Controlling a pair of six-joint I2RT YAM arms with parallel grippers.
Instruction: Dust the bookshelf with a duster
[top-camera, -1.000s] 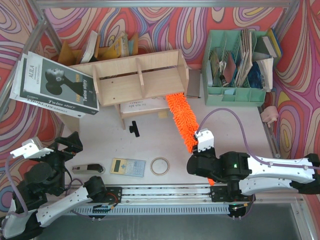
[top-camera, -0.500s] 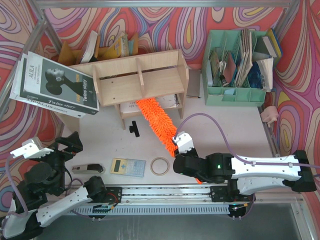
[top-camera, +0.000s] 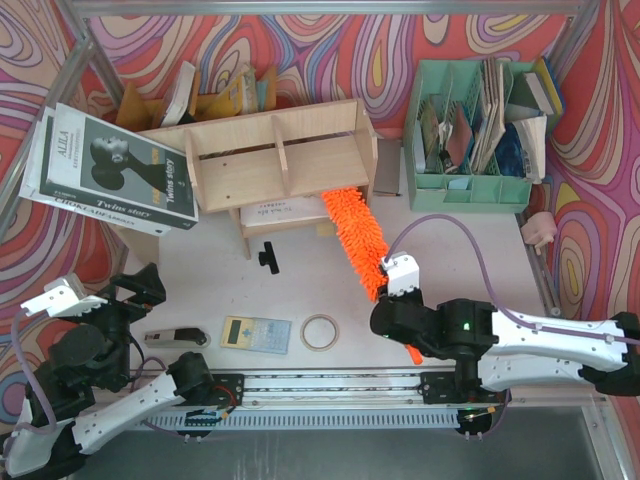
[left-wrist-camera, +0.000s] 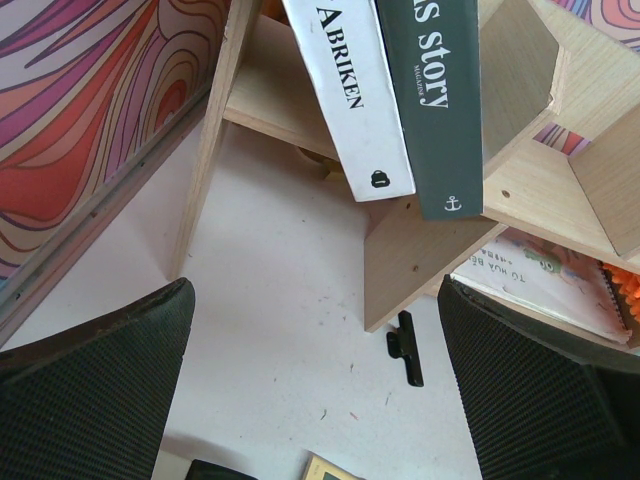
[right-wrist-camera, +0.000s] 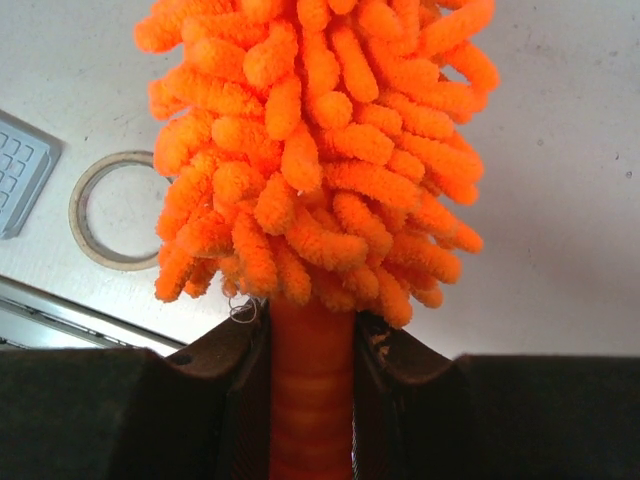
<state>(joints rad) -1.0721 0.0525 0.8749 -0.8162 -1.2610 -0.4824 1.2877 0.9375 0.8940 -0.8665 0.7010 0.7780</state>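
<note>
Overhead looking down, right wrist close, sharing duster (top-camera: 358, 240)

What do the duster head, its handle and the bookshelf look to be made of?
The duster head: likely soft microfibre, going by its fat orange noodle strands. The handle: smooth, faintly ribbed orange, probably plastic. The bookshelf: pale matt wood or wood-look board, faint grain visible.

Right of bookshelf (top-camera: 270, 160): organiser (top-camera: 475, 130); duster (top-camera: 355, 235) tip at its lower right end; calculator (top-camera: 255, 333), tape ring (top-camera: 320, 332) in front.
</note>
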